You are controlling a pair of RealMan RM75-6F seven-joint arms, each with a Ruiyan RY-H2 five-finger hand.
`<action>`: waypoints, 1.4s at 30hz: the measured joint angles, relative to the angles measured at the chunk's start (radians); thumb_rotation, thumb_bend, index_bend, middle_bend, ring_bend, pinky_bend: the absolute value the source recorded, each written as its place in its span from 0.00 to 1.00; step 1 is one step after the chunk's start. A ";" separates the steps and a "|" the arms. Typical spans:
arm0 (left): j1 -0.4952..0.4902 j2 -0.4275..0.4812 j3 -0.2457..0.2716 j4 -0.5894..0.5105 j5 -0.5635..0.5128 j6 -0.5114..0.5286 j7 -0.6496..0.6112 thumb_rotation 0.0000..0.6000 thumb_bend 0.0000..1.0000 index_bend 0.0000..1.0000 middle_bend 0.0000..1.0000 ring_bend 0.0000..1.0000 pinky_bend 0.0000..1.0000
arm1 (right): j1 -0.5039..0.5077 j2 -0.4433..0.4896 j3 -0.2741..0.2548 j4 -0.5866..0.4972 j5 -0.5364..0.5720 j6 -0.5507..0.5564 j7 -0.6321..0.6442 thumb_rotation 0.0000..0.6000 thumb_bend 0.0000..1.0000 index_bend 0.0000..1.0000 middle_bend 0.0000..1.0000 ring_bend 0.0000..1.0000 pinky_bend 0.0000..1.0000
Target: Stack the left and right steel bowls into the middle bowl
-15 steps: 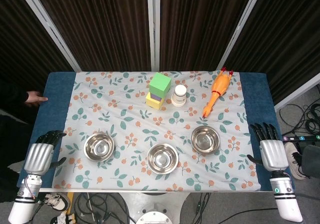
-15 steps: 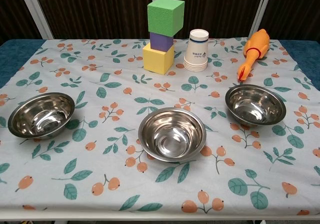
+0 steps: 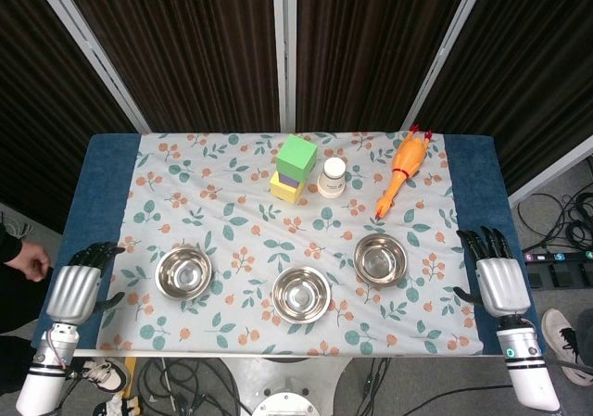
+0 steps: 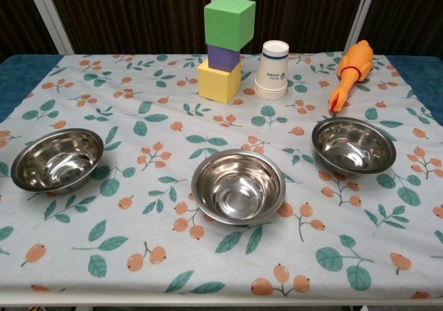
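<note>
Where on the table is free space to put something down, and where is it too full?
Free: the cloth between the left bowl and the blocks, and the front strip before the middle bowl. Crowded: the back, where the blocks, cups and rubber chicken stand close.

Three steel bowls — left [image 4: 57,160], middle [image 4: 238,186], right [image 4: 353,145] — gleam mirror-bright on a matt printed cloth [image 4: 159,117]. Foam-looking blocks [image 4: 225,39] seem dull; the paper cups [image 4: 273,70] smooth — the orange chicken [image 4: 350,70] rubbery.
</note>
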 measured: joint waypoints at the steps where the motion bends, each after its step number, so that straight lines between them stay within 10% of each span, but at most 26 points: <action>1: 0.000 -0.002 0.001 0.002 0.002 0.000 -0.001 1.00 0.15 0.29 0.30 0.21 0.29 | 0.007 0.003 -0.004 -0.004 -0.003 -0.016 -0.011 1.00 0.00 0.13 0.21 0.02 0.00; 23: 0.001 -0.001 0.008 0.050 0.013 0.007 -0.044 1.00 0.14 0.29 0.30 0.21 0.29 | 0.213 -0.183 -0.024 0.063 -0.028 -0.271 -0.247 1.00 0.03 0.30 0.33 0.08 0.00; 42: -0.001 -0.003 0.009 0.076 0.010 -0.001 -0.071 1.00 0.15 0.29 0.30 0.21 0.29 | 0.250 -0.292 -0.011 0.158 0.061 -0.295 -0.316 1.00 0.27 0.51 0.46 0.20 0.00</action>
